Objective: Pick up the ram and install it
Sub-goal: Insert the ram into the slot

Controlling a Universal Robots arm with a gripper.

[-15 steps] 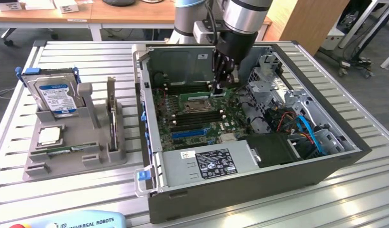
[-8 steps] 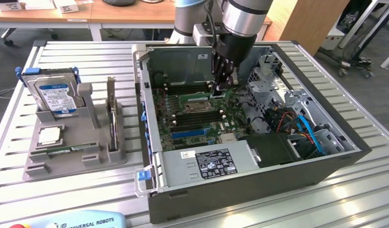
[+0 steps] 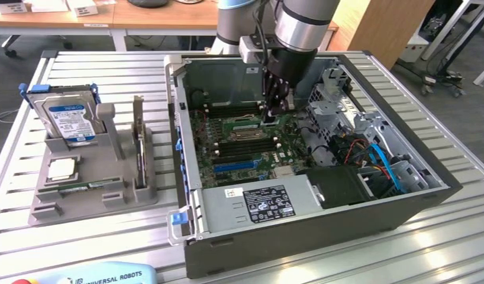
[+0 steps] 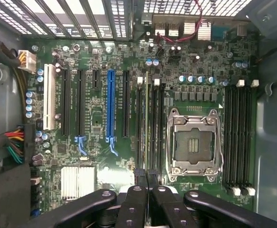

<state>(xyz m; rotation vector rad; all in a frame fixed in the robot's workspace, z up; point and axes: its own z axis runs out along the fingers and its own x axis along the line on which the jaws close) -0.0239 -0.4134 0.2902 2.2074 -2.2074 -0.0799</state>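
My gripper (image 3: 274,112) reaches down into the open computer case (image 3: 321,231), just over the motherboard (image 3: 226,127). Its black fingers (image 4: 134,197) are shut on the ram (image 4: 147,123). In the wrist view the ram is seen edge-on as a thin pale strip. It stands upright along the black memory slots (image 4: 156,128) beside the empty silver processor socket (image 4: 193,142). Whether it is pressed into a slot I cannot tell.
A grey parts tray (image 3: 48,207) stands at the exterior view's left with a blue-labelled hard drive (image 3: 68,118), a square silver chip (image 3: 62,169) and an upright card (image 3: 138,142). Drive cages and cables (image 3: 368,154) crowd the case's right side. More memory slots (image 4: 238,133) lie beyond the socket.
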